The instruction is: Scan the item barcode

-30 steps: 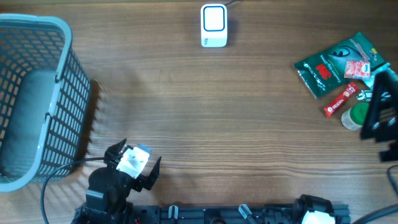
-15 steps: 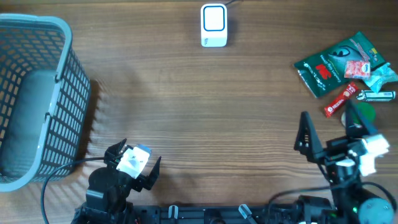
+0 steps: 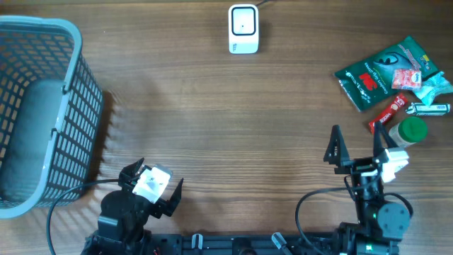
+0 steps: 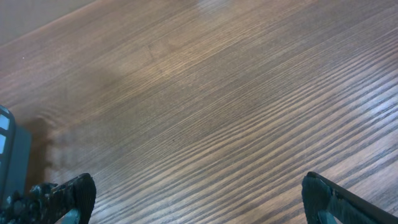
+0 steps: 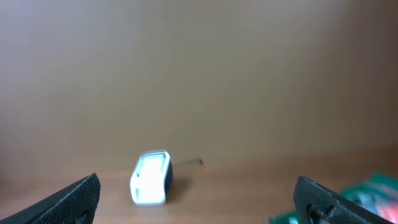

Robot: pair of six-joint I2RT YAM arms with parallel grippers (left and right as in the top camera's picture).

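currently right end effector and left end effector hang spread, empty; the crowded item pile invites a double grab.

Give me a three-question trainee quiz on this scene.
1. True or false: the scanner stands outside the basket.
2. The green packet lies: A in the basket; B on the robot's right; C beside the scanner.
3. Fill in: the left gripper and right gripper are both ____.
Key: 1 true; 2 B; 3 open.
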